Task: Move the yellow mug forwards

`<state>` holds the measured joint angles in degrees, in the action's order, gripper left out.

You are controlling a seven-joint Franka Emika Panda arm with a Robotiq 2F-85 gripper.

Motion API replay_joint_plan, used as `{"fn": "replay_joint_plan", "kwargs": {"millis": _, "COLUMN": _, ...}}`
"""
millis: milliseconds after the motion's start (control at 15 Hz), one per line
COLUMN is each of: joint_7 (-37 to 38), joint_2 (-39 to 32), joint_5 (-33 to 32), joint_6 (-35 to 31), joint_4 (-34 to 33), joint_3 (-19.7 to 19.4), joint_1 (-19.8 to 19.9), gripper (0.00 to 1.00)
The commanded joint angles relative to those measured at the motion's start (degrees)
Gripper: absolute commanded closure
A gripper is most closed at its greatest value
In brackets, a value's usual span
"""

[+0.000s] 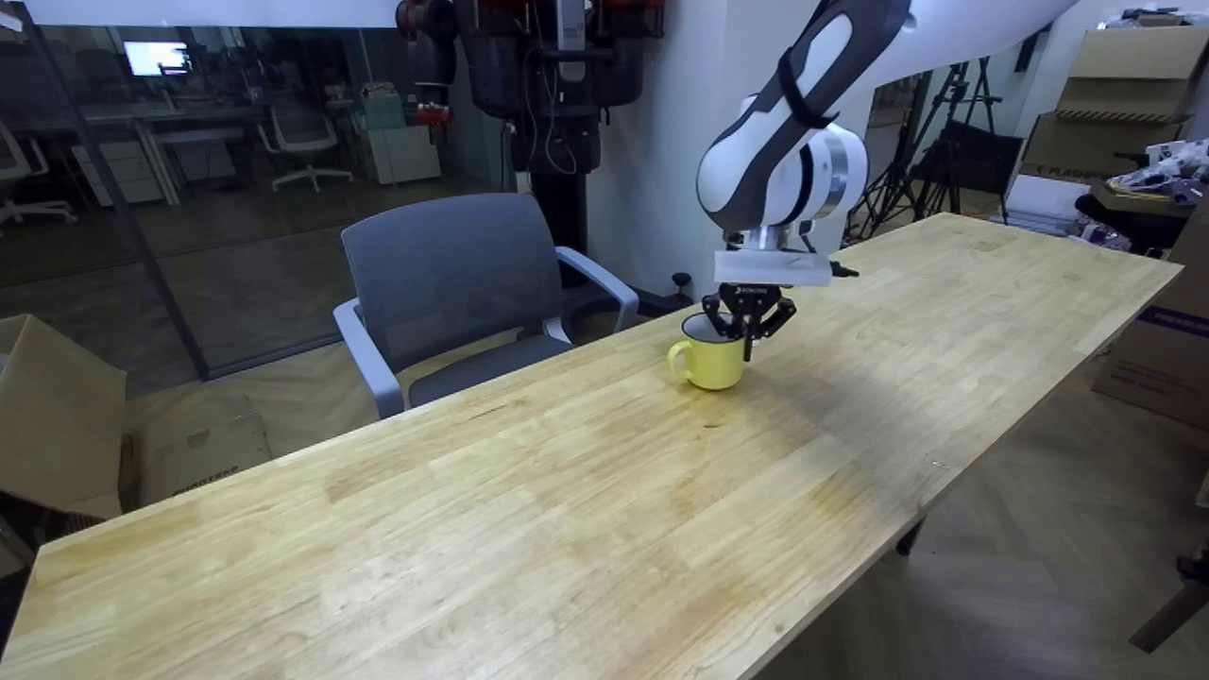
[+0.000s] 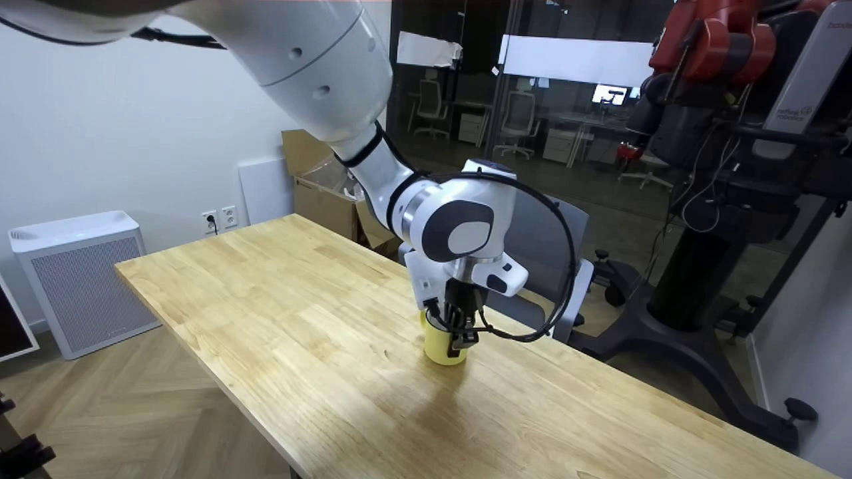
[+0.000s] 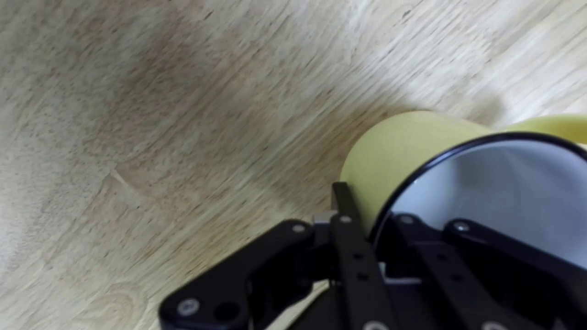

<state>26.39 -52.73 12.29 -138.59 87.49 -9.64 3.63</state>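
The yellow mug (image 1: 713, 365) stands upright near the far edge of the wooden table in both exterior views (image 2: 436, 347). It has a dark rim and a pale inside, and its handle points away from the gripper. In the wrist view the mug (image 3: 403, 142) is at the right, with part of its handle cut off by the frame edge. My gripper (image 1: 741, 331) is shut on the mug's wall. In the wrist view (image 3: 372, 215) one finger lies against the outside and the other is inside, its tip hidden. I cannot tell whether the base touches the table.
The long wooden table (image 1: 529, 538) also shows in an exterior view (image 2: 299, 319). A grey office chair (image 1: 463, 274) stands against the table's edge beside the mug. A dark robot with red parts (image 2: 699, 219) stands behind it. Cardboard boxes (image 1: 57, 416) are on the floor.
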Motion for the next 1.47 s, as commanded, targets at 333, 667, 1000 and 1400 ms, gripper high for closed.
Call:
{"fn": "replay_joint_plan", "kwargs": {"millis": 333, "joint_7": 8.0, "joint_2": 11.5, "joint_5": 0.6, "joint_6": -7.8, "joint_4": 22.3, "joint_3": -3.7, "joint_1": -4.1, "gripper": 0.98}}
{"fn": "replay_joint_plan", "kwargs": {"millis": 667, "joint_7": 5.3, "joint_2": 15.9, "joint_5": 3.7, "joint_6": -11.5, "joint_4": 30.3, "joint_3": 0.0, "joint_1": -2.7, "gripper": 0.98}}
{"fn": "replay_joint_plan", "kwargs": {"millis": 1000, "joint_7": 1.7, "joint_2": 18.9, "joint_5": 5.8, "joint_6": -11.3, "joint_4": 35.2, "joint_3": 3.3, "joint_1": -2.1, "gripper": 0.98}}
{"fn": "replay_joint_plan", "kwargs": {"millis": 1400, "joint_7": 9.1, "joint_2": 19.0, "joint_5": 4.1, "joint_6": -11.3, "joint_4": 36.4, "joint_3": -0.5, "joint_1": -5.8, "gripper": 0.98}}
